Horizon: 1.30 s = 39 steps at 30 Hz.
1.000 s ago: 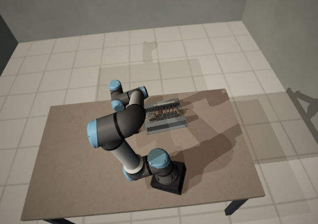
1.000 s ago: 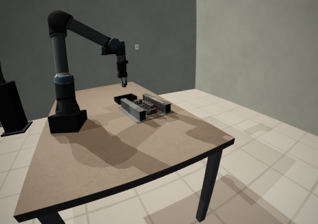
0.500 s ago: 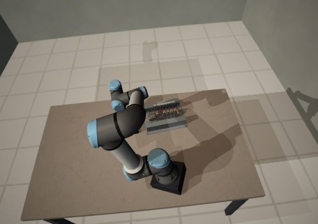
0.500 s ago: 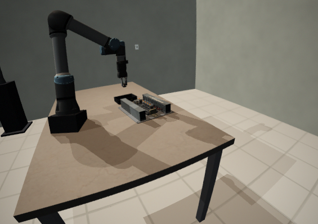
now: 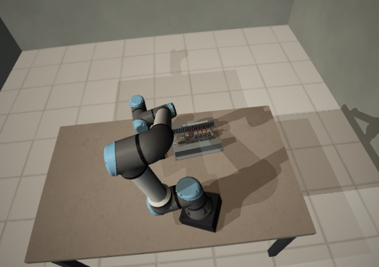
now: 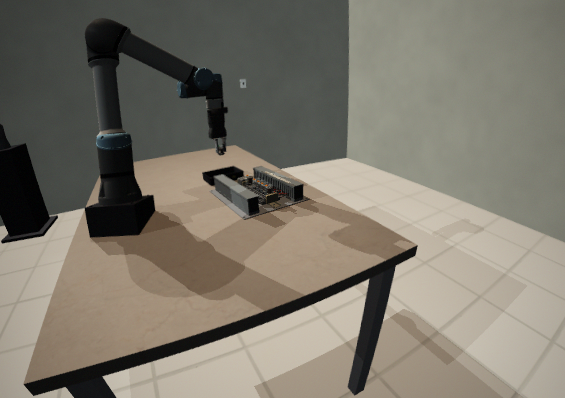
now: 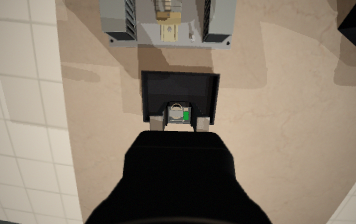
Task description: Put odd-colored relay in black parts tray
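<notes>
My gripper (image 7: 179,109) is shut on a small grey relay with a green button (image 7: 178,114). In the wrist view it hangs above the near edge of the black parts tray (image 7: 179,94). In the exterior view the gripper (image 6: 219,145) is well above the tray (image 6: 222,172), which sits on the table at one end of the relay panel (image 6: 257,192). The panel (image 5: 197,138) lies flat on the table with a row of relays with orange buttons. In the top view the arm hides the gripper and the tray.
The arm's black base (image 6: 119,214) stands on the table left of the panel. A black stand (image 6: 11,195) is on the floor beyond the table. The table edge runs left of the tray in the wrist view.
</notes>
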Available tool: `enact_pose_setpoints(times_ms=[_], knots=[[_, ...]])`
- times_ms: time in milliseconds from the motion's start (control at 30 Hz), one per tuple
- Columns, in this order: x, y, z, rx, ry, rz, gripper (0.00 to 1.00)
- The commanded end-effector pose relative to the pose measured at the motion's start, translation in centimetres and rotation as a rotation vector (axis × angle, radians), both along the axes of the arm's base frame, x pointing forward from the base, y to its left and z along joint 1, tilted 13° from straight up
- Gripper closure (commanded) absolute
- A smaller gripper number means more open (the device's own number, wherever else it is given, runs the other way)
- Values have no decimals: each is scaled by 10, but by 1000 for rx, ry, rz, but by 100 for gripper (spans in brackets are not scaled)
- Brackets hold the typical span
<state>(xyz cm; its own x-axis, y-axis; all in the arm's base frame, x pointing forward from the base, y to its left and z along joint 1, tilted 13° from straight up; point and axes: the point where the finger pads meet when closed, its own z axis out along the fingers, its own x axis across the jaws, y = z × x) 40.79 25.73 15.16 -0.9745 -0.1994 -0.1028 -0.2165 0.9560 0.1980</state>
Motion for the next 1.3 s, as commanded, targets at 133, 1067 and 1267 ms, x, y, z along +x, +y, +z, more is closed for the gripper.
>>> enact_pose_setpoints(times_ms=[133, 1067, 1267], knots=[[1, 2, -7, -1, 0, 0, 100], [4, 14, -59, -1, 0, 0, 100], [4, 17, -71, -1, 0, 0, 100]])
